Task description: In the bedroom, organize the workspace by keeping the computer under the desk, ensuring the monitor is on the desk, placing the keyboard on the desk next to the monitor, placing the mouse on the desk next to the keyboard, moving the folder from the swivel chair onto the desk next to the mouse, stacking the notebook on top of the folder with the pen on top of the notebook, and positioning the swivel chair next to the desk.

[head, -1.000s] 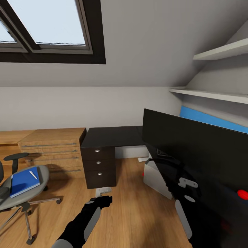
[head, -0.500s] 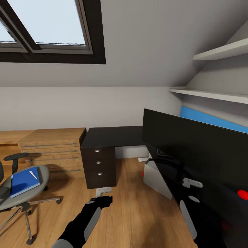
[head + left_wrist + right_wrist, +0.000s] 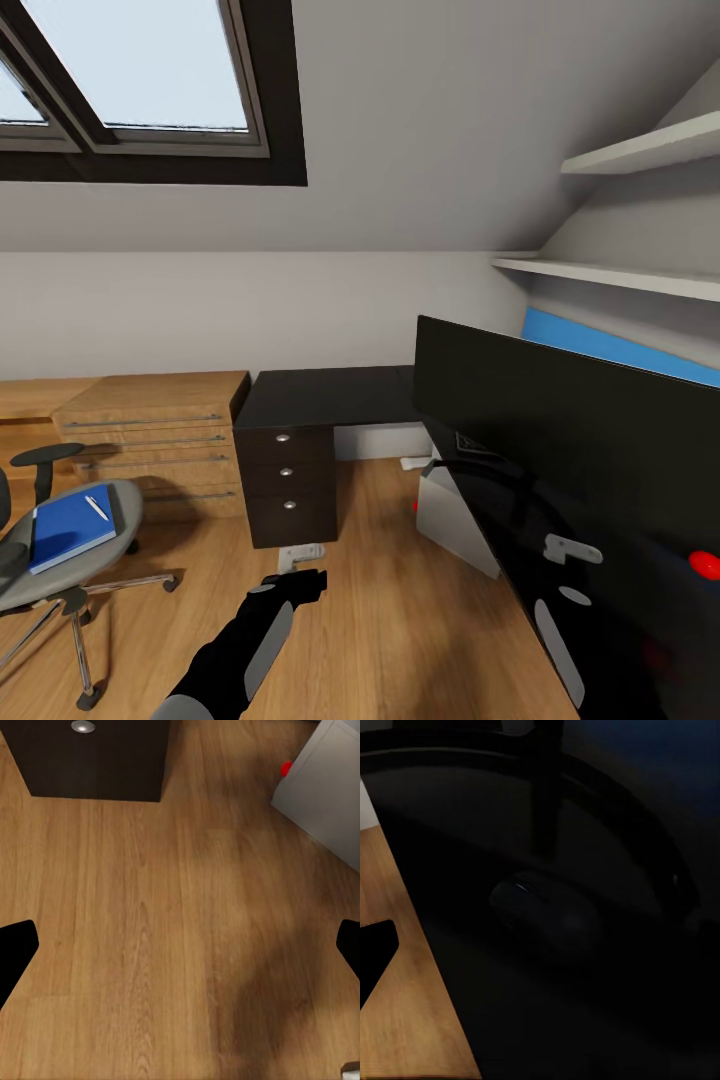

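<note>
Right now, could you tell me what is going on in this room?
The robot stands by the black desk with the monitor on it. Its right arm reaches over the desktop, where the right wrist view shows a dark mouse. The left gripper, fingers open and empty, hangs over the wooden floor. The blue notebook and pen lie on the swivel chair, apart from the desk.

Head camera high over desk (image 3: pixel 330 395); left wrist camera above floor (image 3: pixel 150 945), right above desktop.
</note>
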{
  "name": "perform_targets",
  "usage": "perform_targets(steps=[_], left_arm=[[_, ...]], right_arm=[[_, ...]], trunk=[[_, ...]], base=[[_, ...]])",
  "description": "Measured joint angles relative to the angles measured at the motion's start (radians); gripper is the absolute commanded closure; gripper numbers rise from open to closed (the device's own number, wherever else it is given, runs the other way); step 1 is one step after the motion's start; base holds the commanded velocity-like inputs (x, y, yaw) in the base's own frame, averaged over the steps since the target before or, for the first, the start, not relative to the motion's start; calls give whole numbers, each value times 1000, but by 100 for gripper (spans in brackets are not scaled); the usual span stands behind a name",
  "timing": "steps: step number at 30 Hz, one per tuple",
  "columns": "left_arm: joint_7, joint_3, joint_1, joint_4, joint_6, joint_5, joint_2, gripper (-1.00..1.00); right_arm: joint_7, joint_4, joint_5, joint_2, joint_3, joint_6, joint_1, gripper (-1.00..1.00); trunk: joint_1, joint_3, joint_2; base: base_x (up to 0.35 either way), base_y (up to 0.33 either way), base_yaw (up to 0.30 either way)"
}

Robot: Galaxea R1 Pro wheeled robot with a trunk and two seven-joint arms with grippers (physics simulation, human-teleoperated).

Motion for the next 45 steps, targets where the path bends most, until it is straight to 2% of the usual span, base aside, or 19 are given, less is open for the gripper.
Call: perform_targets(steps=[5,17,32,45], left_arm=[[0,0,0,0,0,0,0,-100],[0,0,0,2,0,0,-2,-100],[0,0,0,2,0,0,-2,-100],[-1,0,0,2,0,0,-2,-100]], right_arm=[[0,46,-1,-3,0,-5,-3,-100],[0,82,-1,-3,0,-6,-9,-100],[0,130,-2,-11,0,-43,-23,-100],[0,218,-4,-15,0,-81,-59,-100]], trunk=[[0,0,0],[0,0,0],[0,0,0],[0,0,0]], base=[[0,0,0],[0,0,0],[0,0,0],[0,0,0]])
